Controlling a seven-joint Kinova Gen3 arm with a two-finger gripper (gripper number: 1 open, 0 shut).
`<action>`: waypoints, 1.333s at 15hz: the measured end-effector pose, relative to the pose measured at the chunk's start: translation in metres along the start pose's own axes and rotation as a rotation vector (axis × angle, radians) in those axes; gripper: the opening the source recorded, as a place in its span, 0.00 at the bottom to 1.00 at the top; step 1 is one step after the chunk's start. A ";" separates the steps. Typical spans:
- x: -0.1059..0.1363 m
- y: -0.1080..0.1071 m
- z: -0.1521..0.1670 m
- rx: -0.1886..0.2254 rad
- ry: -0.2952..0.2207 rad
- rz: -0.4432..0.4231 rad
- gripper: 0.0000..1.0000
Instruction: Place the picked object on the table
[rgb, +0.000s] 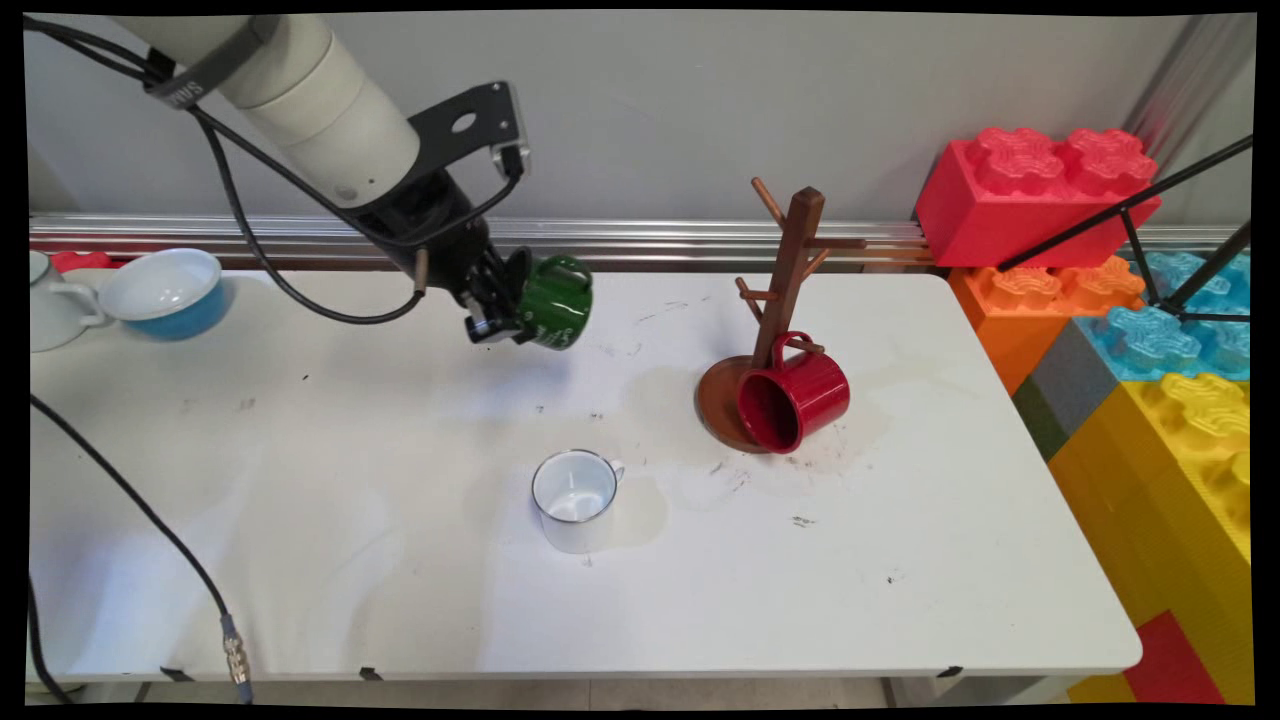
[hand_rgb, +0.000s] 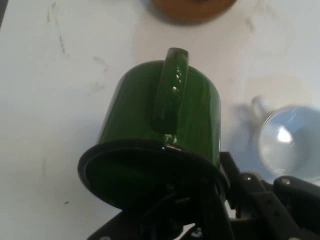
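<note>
Hand (rgb: 497, 312) clamped on green mug's (rgb: 556, 301) rim, mug held tipped sideways above worktop (rgb: 300, 480), handle up. Fingers mostly hidden behind rim in hand view. White mug (rgb: 575, 497) upright below, cut off at hand view's right edge. Red mug (rgb: 793, 395) hanging low on wooden rack (rgb: 790, 290), covering part of base. Blue bowl (rgb: 165, 291) far left.

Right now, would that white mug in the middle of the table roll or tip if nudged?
Probably not roll: the white mug stands upright on the table. It looks empty and thin-walled, so likely light and apt to slide. Its glossy surface may be slippery.
</note>
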 end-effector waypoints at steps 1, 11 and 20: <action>-0.002 -0.002 0.002 0.004 -0.009 0.011 0.00; -0.009 -0.012 0.053 0.059 -0.149 0.236 0.00; 0.020 0.005 0.091 0.087 -0.202 0.232 0.00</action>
